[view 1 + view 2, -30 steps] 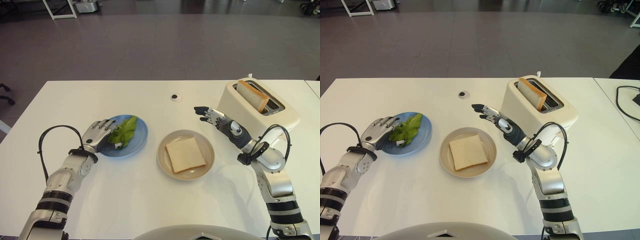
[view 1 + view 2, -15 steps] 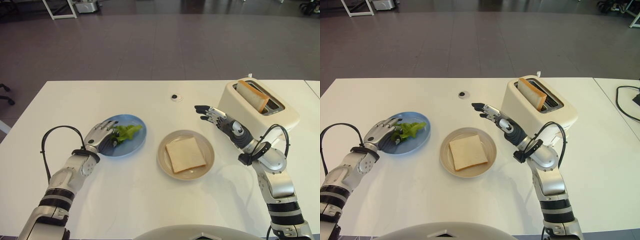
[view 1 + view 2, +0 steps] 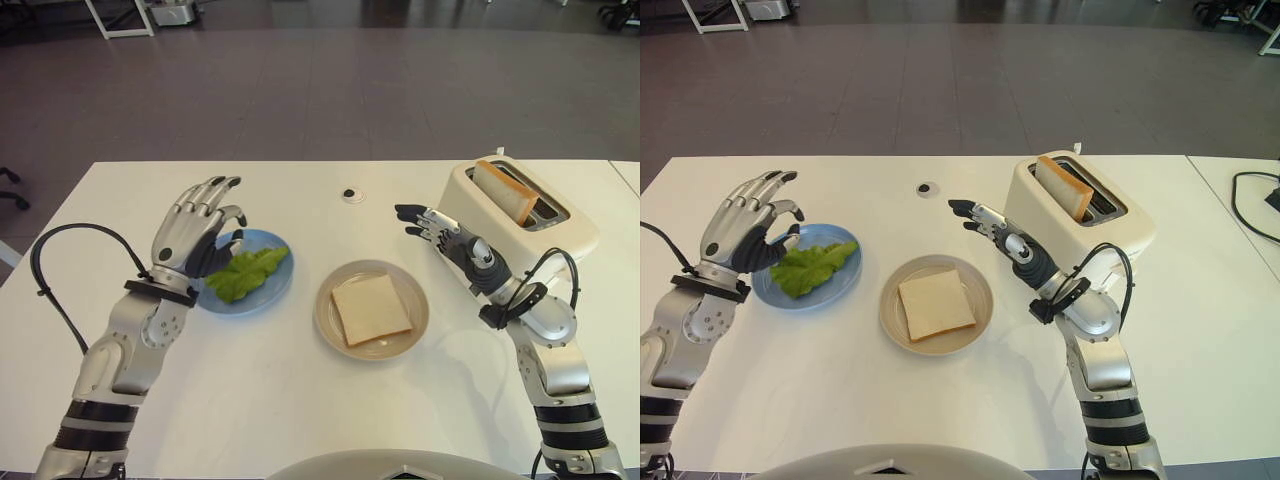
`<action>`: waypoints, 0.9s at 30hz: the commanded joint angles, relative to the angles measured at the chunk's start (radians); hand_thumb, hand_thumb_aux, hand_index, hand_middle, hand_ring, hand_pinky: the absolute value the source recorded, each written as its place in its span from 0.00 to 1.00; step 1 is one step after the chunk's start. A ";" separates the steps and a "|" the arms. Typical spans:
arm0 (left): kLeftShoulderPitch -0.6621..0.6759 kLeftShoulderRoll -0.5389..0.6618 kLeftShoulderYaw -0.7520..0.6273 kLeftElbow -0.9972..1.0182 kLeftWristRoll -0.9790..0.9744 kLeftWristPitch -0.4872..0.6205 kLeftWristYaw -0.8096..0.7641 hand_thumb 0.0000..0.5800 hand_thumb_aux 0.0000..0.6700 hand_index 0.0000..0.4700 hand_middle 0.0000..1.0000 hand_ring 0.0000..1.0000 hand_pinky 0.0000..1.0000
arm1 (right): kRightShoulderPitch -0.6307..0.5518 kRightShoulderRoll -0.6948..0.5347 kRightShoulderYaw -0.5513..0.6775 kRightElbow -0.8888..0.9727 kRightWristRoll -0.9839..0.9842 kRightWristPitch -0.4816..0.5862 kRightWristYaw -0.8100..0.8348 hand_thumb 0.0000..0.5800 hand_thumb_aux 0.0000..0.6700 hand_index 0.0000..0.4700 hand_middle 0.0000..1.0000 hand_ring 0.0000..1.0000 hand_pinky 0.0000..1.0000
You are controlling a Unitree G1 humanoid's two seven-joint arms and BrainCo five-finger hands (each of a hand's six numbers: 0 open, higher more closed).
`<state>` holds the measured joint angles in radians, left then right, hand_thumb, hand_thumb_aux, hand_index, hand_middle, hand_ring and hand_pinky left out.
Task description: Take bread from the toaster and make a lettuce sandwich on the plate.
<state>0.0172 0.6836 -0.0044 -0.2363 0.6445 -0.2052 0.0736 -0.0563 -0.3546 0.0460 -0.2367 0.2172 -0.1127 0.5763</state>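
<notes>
Just below the open, empty fingers of the left hand (image 3: 190,235), the lettuce (image 3: 245,273) is lying ungripped on the blue plate (image 3: 255,303). Just right of the extended, empty fingers of the right hand (image 3: 455,250), a bread slice (image 3: 503,190) is standing in the toaster (image 3: 560,240). A second slice (image 3: 370,308) is resting on the plate (image 3: 325,320). Risk: a shallow pinch could tear the leaf or drag the blue plate.

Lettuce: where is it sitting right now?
The lettuce lies on the blue plate on the robot's left, just left of the beige plate with the bread slice; the open left robot hand hovers beside it.
</notes>
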 commanded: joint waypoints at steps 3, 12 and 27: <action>0.008 -0.016 -0.086 0.048 0.059 0.022 -0.094 1.00 1.00 1.00 0.00 0.00 0.00 | 0.008 -0.001 -0.014 -0.001 0.010 0.002 -0.001 0.00 0.00 0.00 0.00 0.00 0.00; -0.057 0.046 -0.074 0.324 0.153 0.021 -0.012 0.00 0.00 0.00 0.00 0.00 0.00 | 0.011 0.002 -0.015 0.007 0.017 0.002 0.001 0.00 0.00 0.00 0.00 0.00 0.00; -0.175 0.073 -0.204 0.705 0.222 -0.011 0.109 0.78 0.53 0.53 0.00 0.00 0.00 | 0.020 0.000 -0.021 0.003 0.015 -0.002 -0.003 0.00 0.00 0.00 0.00 0.00 0.00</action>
<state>-0.1405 0.7526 -0.1929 0.4459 0.8801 -0.2078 0.1868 -0.0462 -0.3533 0.0322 -0.2312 0.2271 -0.1163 0.5749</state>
